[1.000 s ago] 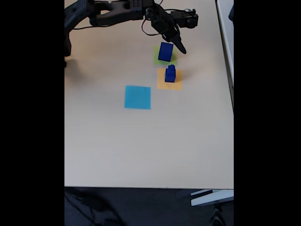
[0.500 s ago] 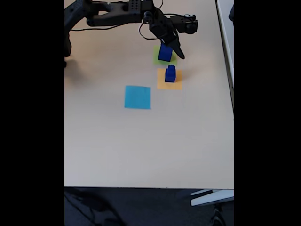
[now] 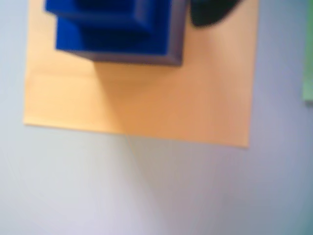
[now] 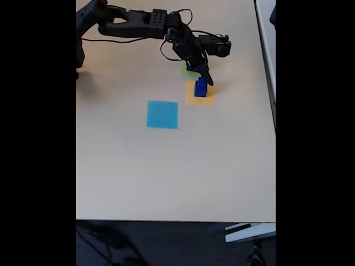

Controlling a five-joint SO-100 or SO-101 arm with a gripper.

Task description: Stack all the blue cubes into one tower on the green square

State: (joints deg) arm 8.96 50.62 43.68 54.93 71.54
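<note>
A small stepped stack of dark blue cubes (image 4: 201, 88) stands on the orange square (image 4: 199, 98). My gripper (image 4: 205, 81) hangs right over it, its dark tip just above the stack's top, jaws apart with nothing held. In the wrist view the stack (image 3: 117, 29) sits at the top left on the orange square (image 3: 146, 103), with one black fingertip (image 3: 210, 12) just right of it. The green square (image 4: 185, 70) lies behind the orange one, mostly covered by my gripper, and shows as a sliver (image 3: 308, 73) at the wrist view's right edge.
A light blue paper square (image 4: 162, 114) lies left of the orange one. The arm (image 4: 138, 22) reaches in from the top left. The table's right edge (image 4: 274, 111) runs close by; bare tabletop spreads toward the front.
My gripper has swung down from beside the large blue cube on the green square to over the small stack on the orange square. The arm now covers that large cube.
</note>
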